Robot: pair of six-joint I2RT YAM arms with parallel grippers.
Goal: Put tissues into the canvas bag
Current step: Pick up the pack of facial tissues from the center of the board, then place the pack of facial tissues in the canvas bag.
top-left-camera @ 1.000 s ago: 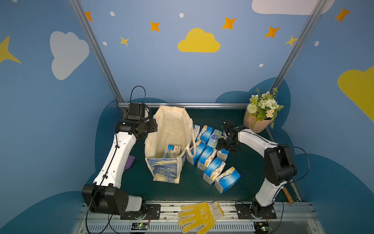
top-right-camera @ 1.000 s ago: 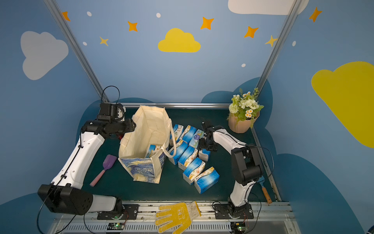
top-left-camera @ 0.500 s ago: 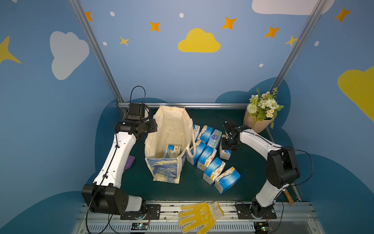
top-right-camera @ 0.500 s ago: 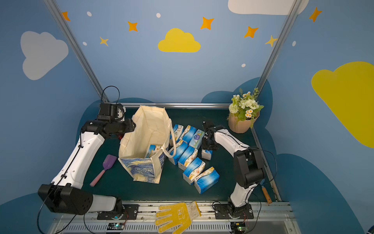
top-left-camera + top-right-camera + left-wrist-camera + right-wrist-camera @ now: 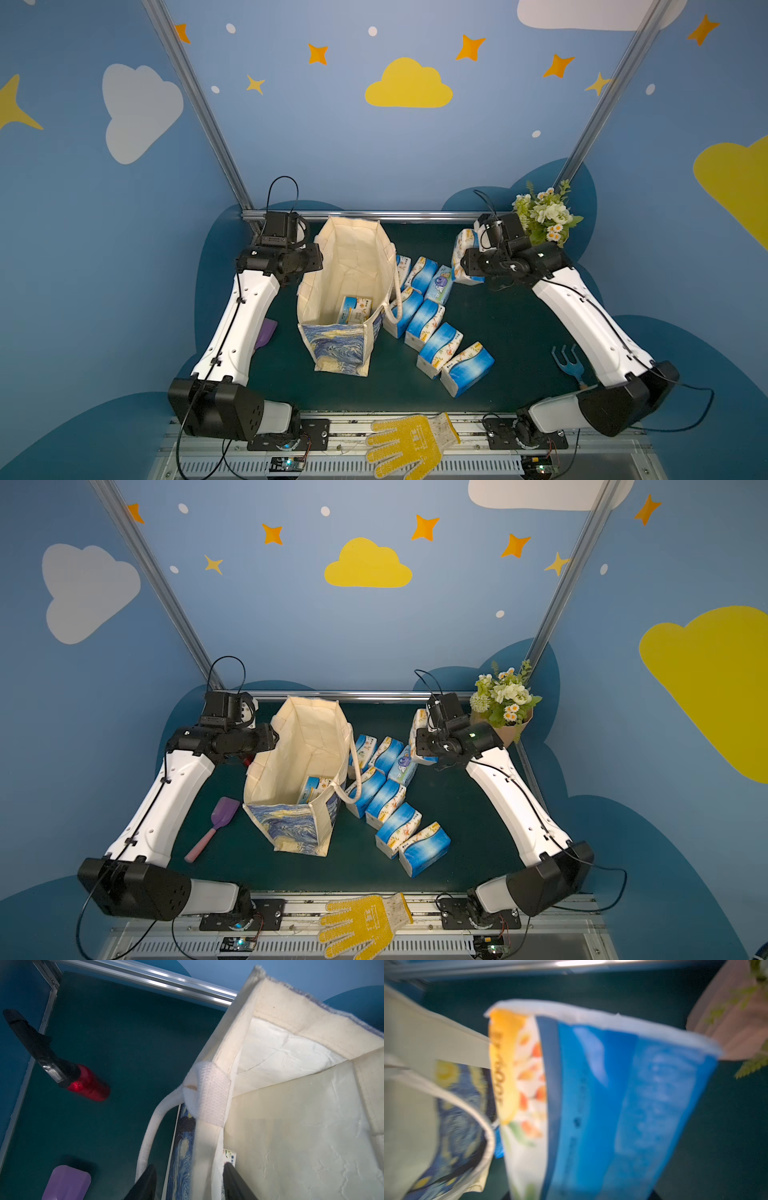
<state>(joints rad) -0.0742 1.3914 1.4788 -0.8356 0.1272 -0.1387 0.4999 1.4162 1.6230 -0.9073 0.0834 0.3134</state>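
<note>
Lifted blue-and-white tissue pack (image 5: 591,1095) pinched in right fingers (image 5: 471,262), left fingers (image 5: 145,1184) pinching canvas bag (image 5: 349,257) rim

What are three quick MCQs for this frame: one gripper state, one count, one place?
1. Right gripper state? A open, empty; B shut, empty; C shut on a tissue pack.
2. How many packs show inside the canvas bag? A none; B one; C four.
3. Where is the yellow glove? A in the canvas bag; B on the front metal rail; C in the right gripper.

Key: 1C, a blue-and-white pack fills the right wrist view; 2B, a single pack lies at the bottom; 3B, the glove lies across the rail.
</note>
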